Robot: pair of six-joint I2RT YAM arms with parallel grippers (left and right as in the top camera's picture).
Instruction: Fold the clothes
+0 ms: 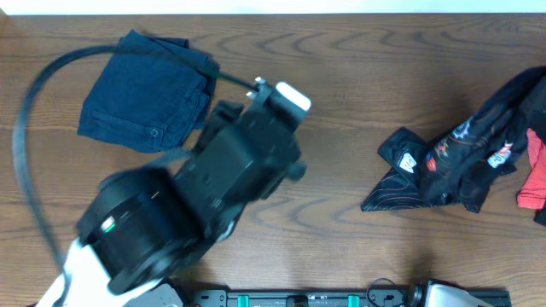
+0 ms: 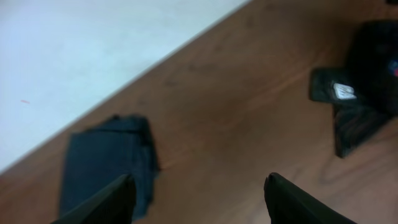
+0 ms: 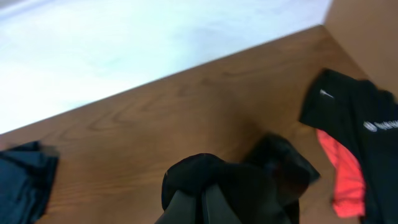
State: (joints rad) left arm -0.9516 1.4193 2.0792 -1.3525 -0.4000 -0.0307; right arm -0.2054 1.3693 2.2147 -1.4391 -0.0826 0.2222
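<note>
My left gripper [image 2: 199, 182] gapes empty near the denim [image 1: 145, 94]. My right gripper [image 3: 204, 202] is holding the jersey [image 1: 465, 158].

Black jersey [image 1: 461, 162] with white lines, navy denim garment [image 1: 141, 98], red garment [image 1: 531, 183], brown table [image 1: 341, 213]

I can't read any words or numbers here. The black jersey [image 1: 461, 158] on the right has small white and red marks, too blurry to read. The black and pink cloth [image 3: 339, 115] has tiny white letters, blurry too.
</note>
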